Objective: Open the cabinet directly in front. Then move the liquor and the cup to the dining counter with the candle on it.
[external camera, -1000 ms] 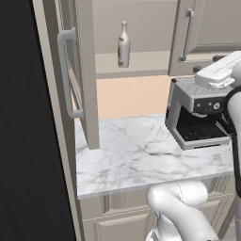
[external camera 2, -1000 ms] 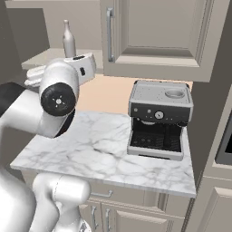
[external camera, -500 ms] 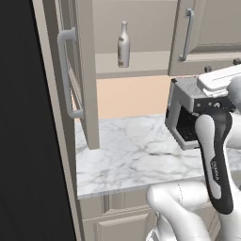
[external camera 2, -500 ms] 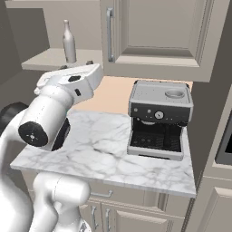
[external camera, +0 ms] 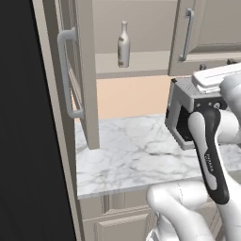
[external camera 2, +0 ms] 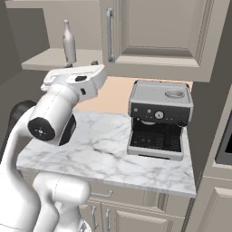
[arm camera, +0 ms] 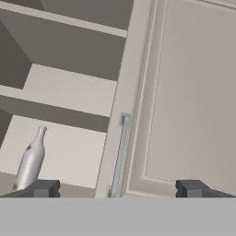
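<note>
cabinet [external camera: 80, 70] left door open | liquor [external camera: 123, 44] on shelf (upright) | gripper [arm camera: 117, 188] spread

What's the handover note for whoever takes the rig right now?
Gripper: open, empty, facing the cabinet's closed right door, near its handle.
Left door: swung open.
Liquor: upright on the shelf behind the open door, untouched.
Cup: not spotted yet.
Done: left door open.
Left: maybe open the right door to look for the cup, then carry liquor and cup to the dining counter.
</note>
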Tool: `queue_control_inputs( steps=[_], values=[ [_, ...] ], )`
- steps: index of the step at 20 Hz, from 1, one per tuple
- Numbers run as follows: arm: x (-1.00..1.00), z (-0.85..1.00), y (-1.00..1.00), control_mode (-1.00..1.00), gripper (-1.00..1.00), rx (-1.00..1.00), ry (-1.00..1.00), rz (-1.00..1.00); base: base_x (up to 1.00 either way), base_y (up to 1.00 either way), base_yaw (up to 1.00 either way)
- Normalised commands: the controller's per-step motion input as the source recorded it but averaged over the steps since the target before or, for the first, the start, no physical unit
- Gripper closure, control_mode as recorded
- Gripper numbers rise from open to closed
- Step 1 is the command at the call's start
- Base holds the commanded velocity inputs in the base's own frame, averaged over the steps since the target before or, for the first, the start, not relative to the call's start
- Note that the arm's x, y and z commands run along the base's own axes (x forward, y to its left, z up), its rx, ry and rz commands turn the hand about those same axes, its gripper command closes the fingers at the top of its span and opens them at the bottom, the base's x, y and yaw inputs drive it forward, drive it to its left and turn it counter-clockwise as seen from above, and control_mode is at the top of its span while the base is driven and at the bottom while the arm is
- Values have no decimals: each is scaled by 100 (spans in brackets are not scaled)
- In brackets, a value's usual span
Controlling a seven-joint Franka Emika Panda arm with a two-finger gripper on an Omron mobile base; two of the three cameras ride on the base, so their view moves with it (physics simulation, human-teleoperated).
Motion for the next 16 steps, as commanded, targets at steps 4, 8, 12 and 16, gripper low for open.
queue_control_inputs(
  steps=[4,8,12,16],
  values=[
    [46,0,-8,-100,-100,2,9,1,0,0,0],
    [54,0,-3,-100,-100,3,11,1,0,0,0],
    [55,0,-5,-100,-100,5,12,2,0,0,0],
    [62,0,-17,-100,-100,6,14,0,0,0,0]
  ],
)
